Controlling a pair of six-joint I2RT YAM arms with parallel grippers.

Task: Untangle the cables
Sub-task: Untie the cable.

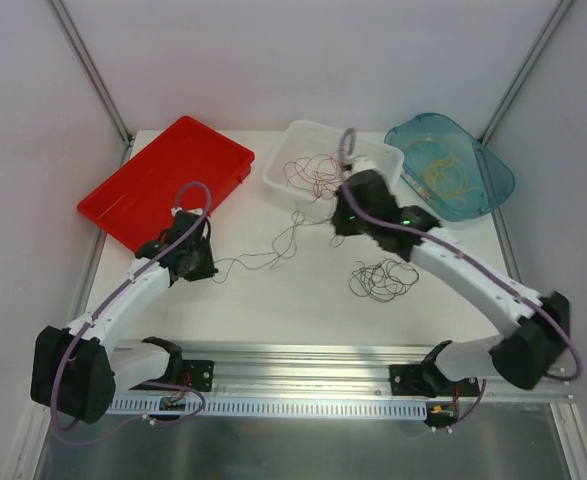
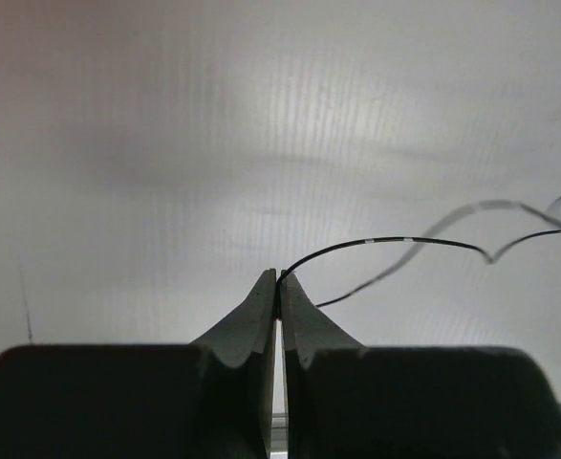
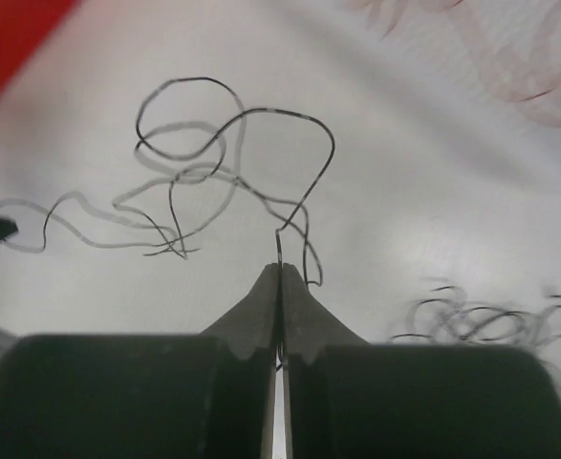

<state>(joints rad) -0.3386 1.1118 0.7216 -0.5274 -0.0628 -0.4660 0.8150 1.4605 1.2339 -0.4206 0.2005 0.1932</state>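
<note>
A thin dark cable (image 1: 273,250) stretches in loose curls across the table between my two grippers. My left gripper (image 1: 211,267) is shut on its left end; in the left wrist view the fingertips (image 2: 280,278) pinch the dark cable (image 2: 404,240), which arcs away to the right. My right gripper (image 1: 334,222) is shut on the other end; in the right wrist view the jaws (image 3: 280,268) clamp the cable (image 3: 232,120), which loops ahead over the white table. A loose bundle of dark cables (image 1: 383,280) (image 3: 481,320) lies below the right arm.
A red tray (image 1: 168,180) sits at the back left. A clear white bin (image 1: 373,155) in the back middle holds reddish cables (image 1: 313,172). A teal bin (image 1: 493,180) at the back right holds yellow cables (image 1: 443,170). A metal rail (image 1: 303,380) runs along the near edge.
</note>
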